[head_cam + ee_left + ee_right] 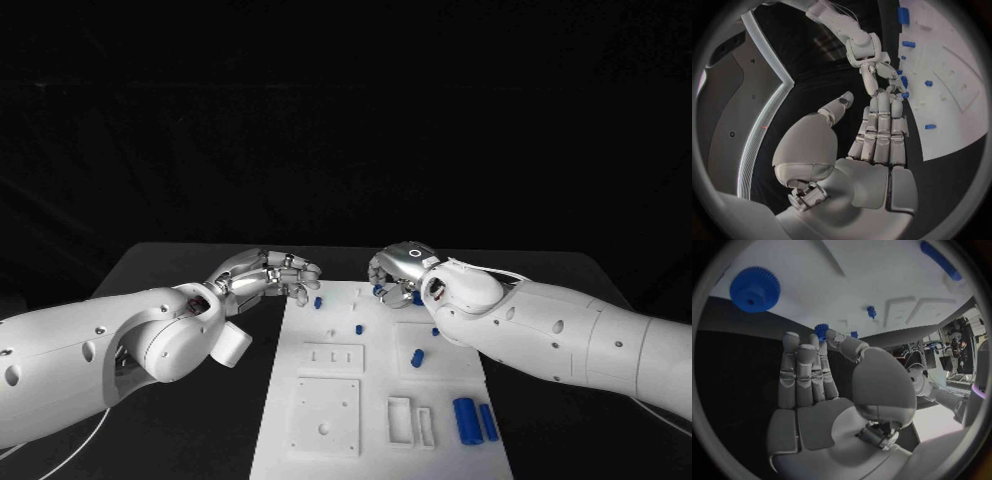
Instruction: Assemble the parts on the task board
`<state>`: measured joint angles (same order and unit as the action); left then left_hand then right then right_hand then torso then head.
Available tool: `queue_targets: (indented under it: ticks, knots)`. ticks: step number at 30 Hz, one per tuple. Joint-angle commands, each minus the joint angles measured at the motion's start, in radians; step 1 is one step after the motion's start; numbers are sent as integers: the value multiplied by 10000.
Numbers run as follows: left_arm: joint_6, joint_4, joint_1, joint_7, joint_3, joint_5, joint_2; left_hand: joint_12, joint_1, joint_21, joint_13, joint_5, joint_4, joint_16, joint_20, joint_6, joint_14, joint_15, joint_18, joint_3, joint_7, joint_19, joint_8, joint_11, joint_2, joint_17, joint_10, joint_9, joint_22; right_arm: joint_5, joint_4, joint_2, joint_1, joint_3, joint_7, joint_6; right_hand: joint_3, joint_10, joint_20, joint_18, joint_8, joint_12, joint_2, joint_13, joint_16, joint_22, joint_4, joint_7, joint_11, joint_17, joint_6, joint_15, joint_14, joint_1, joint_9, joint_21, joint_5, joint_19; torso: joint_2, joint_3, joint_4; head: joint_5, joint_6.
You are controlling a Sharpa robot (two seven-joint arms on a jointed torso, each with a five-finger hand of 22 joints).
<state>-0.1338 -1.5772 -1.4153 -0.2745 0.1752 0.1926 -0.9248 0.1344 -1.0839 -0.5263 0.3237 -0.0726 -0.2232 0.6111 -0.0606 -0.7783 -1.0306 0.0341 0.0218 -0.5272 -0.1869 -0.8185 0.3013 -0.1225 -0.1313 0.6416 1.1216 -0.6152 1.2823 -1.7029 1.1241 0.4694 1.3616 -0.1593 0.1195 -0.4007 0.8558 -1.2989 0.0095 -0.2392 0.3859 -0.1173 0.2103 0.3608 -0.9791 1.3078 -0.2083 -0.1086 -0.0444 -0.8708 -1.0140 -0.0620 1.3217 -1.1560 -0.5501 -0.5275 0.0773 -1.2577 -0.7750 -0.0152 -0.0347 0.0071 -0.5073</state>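
Note:
The white task board (378,400) lies in the middle of the black table. My right hand (404,268) hovers over its far edge, and in the right wrist view the thumb and a finger pinch a small blue gear (821,330). A larger blue gear (753,289) lies flat on the board beyond those fingers. My left hand (268,274) hangs just off the board's far left corner with its fingers (882,125) stretched side by side, the thumb apart and nothing in it. Blue pegs (358,326) (417,357) stand on the board.
Two long blue parts (464,418) lie side by side at the board's near right. Raised white blocks (326,415) and slotted pieces (401,420) sit on its near half. Another blue peg (317,300) stands near the left hand. Bare black table (173,265) flanks the board.

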Motion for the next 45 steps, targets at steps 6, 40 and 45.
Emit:
queue_targets:
  ticks: [6, 40, 45]
  knots:
    - [48, -110, -50, -97, -10, 14, -13, -41, 66, 34, 14, 28, 22, -60, 16, 72, 6, 66, 191, -47, -14, 34, -39, -35, -3, 16, -49, -20, 13, -151, -297, -300, 1, 8, 90, -470, 50, 6, -27, -226, -51, -1, -5, 36, -51, 218, -3, 11, 19, 7, -73, -77, -13, -79, -6, -42, -67, 24, -57, -16, -44, 19, -26]
    - [61, -53, -169, -85, -10, 14, 104, -70, 37, 43, 30, 30, 9, -79, 18, 66, 1, 67, 193, -57, -12, 33, -43, -33, -8, 27, -32, -32, 22, -145, -570, -658, 38, 13, 114, -198, 80, 21, -26, -226, -88, 40, -6, 101, -61, 216, -9, 7, 13, 20, -76, -71, -16, -71, -37, -69, -119, 36, -317, -159, -166, -65, 75]
    - [59, -55, -169, -82, -10, 14, 98, -75, 37, 44, 32, 31, 10, -81, 19, 66, -1, 68, 193, -56, -12, 33, -44, -33, -8, 29, -30, -33, 24, -127, -620, -689, 37, 12, 162, -121, 87, 39, -21, -226, -109, 62, 8, 118, -57, 212, -6, 0, 7, 28, -62, -65, -24, -57, -43, -70, -123, 53, -323, -150, -150, -55, 74]
